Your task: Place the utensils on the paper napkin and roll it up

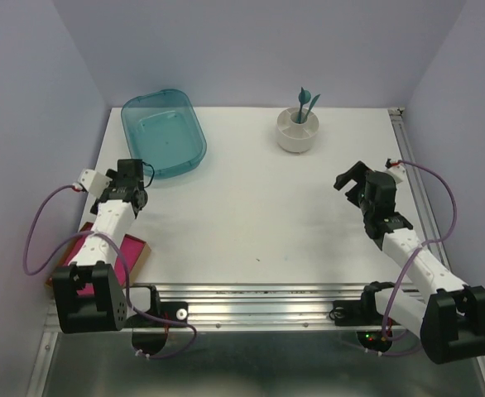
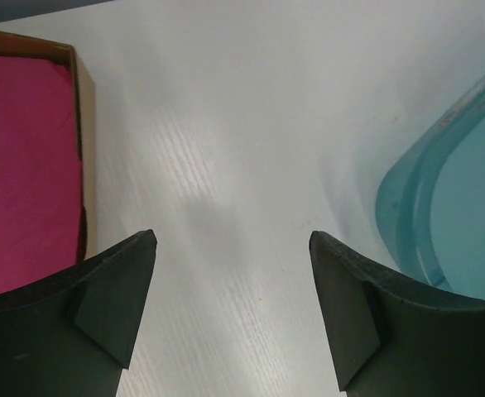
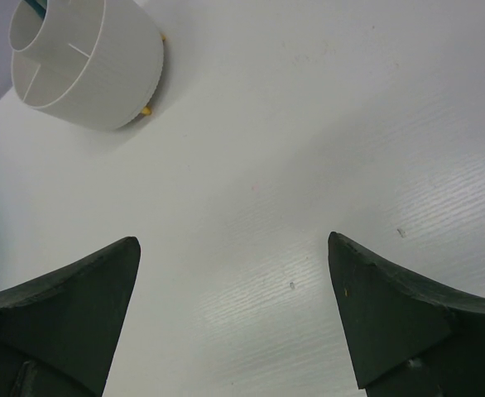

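The dark-teal utensils (image 1: 306, 101) stand upright in a white round holder (image 1: 299, 130) at the back of the table, right of centre. The holder also shows in the right wrist view (image 3: 89, 62), ahead and to the left of my right gripper. No single napkin sheet lies on the table. Only a pile of magenta napkins (image 1: 102, 252) shows, in a brown box at the front left, partly hidden under my left arm. It also shows in the left wrist view (image 2: 23, 165). My left gripper (image 1: 136, 169) is open and empty over bare table (image 2: 232, 240). My right gripper (image 1: 350, 175) is open and empty (image 3: 232, 240).
A translucent teal tray (image 1: 164, 132) sits at the back left, just beyond my left gripper; its edge shows in the left wrist view (image 2: 466, 215). The brown box rim (image 2: 85, 141) lies nearer the table's front edge than my left fingers. Walls enclose the table on three sides.
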`<action>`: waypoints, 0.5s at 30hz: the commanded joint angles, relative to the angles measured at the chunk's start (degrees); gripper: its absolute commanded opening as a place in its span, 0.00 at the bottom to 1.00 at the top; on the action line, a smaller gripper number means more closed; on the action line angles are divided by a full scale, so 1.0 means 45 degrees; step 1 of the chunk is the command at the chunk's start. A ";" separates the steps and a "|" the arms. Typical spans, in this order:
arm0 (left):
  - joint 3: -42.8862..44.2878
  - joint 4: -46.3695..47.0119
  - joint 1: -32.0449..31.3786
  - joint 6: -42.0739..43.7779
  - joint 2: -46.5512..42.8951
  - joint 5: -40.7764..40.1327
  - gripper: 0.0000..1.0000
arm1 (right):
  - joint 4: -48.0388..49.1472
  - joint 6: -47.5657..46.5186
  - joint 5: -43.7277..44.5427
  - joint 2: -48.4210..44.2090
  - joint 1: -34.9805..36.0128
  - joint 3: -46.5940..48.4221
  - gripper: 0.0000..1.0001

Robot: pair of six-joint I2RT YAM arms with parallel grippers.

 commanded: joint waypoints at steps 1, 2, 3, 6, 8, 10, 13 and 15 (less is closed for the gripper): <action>-0.0022 -0.2460 0.0846 -0.1525 -0.0704 -0.0486 0.86 | 0.0309 0.0149 -0.0296 -0.0016 -0.0008 0.0484 1.00; -0.0275 -0.2829 0.1118 -0.2029 -0.1169 -0.0525 0.86 | 0.0309 0.0168 -0.0355 -0.0016 -0.0027 0.0484 1.00; -0.0412 -0.3026 0.1237 -0.2305 -0.1464 -0.0622 0.84 | 0.0309 0.0168 -0.0394 -0.0035 -0.0008 0.0484 1.00; -0.1232 -0.2736 0.1530 -0.2445 -0.2695 -0.0429 0.81 | 0.0367 0.0227 -0.0570 -0.0035 -0.0008 0.0426 1.00; -0.1739 -0.2579 0.1842 -0.2522 -0.3203 -0.0253 0.79 | 0.0484 0.0246 -0.0822 -0.0016 -0.0027 0.0367 1.00; -0.2034 -0.2364 0.2405 -0.2425 -0.3692 0.0039 0.78 | 0.0524 0.0266 -0.0901 0.0043 -0.0008 0.0367 1.00; -0.2327 -0.2967 0.3052 -0.3085 -0.4064 -0.0017 0.75 | 0.0484 0.0266 -0.1019 0.0082 -0.0008 0.0387 1.00; -0.2775 -0.3164 0.3268 -0.3381 -0.4433 -0.0057 0.75 | 0.0523 0.0246 -0.1077 0.0101 -0.0008 0.0387 1.00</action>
